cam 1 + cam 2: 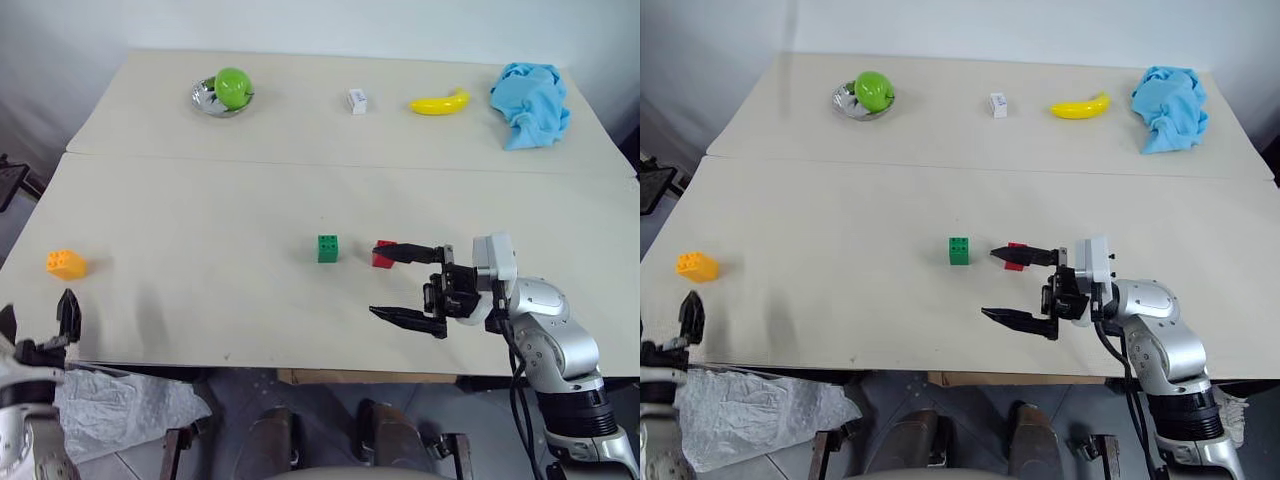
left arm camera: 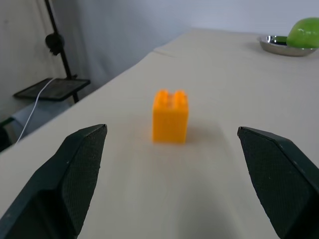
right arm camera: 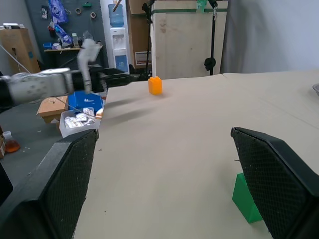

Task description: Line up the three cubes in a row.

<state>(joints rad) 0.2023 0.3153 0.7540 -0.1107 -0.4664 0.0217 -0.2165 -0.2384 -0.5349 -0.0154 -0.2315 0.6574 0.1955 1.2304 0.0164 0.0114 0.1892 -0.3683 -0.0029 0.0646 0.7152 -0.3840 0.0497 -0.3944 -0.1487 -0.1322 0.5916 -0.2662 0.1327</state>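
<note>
Left wrist view: left gripper (image 2: 172,174) gapes wide, empty, facing orange brick (image 2: 170,116); centre it, then close.

Pale tabletop (image 1: 200,210), white wall (image 1: 300,25), cluttered workshop shelves (image 3: 65,25)

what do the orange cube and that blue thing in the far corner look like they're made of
Orange cube: looks like moulded plastic, smooth and slightly glossy, with round studs on top. Blue thing: looks like soft fabric, matte, lying crumpled in loose folds; probably a cloth or towel, weave too small to tell.
</note>
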